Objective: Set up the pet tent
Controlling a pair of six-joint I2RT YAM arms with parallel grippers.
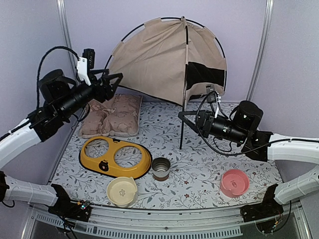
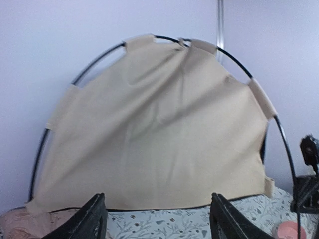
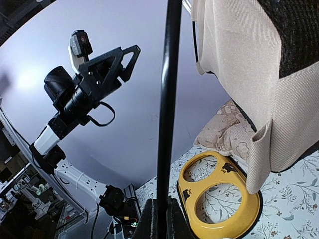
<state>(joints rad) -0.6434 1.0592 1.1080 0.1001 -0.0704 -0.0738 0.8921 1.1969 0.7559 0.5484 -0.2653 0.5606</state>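
Note:
The pet tent (image 1: pixel 159 62) is a tan-beige fabric dome on thin black arched poles, held up tilted above the back of the table. It fills the left wrist view (image 2: pixel 159 134). One black pole (image 1: pixel 184 99) hangs straight down from its top to the mat. My right gripper (image 1: pixel 185 116) is shut on that pole (image 3: pixel 167 119) partway down. My left gripper (image 1: pixel 113 82) is open and empty, in the air just left of the tent, apart from it. Its fingers (image 2: pixel 87 221) frame the tent's lower edge.
A pinkish-beige patterned cushion (image 1: pixel 110 115) lies left of the tent. A yellow two-hole bowl stand (image 1: pixel 114 156) lies in front of it. A steel cup (image 1: pixel 160 168), a cream bowl (image 1: pixel 122 191) and a pink bowl (image 1: pixel 234 182) sit near the front edge. Grey walls close the back.

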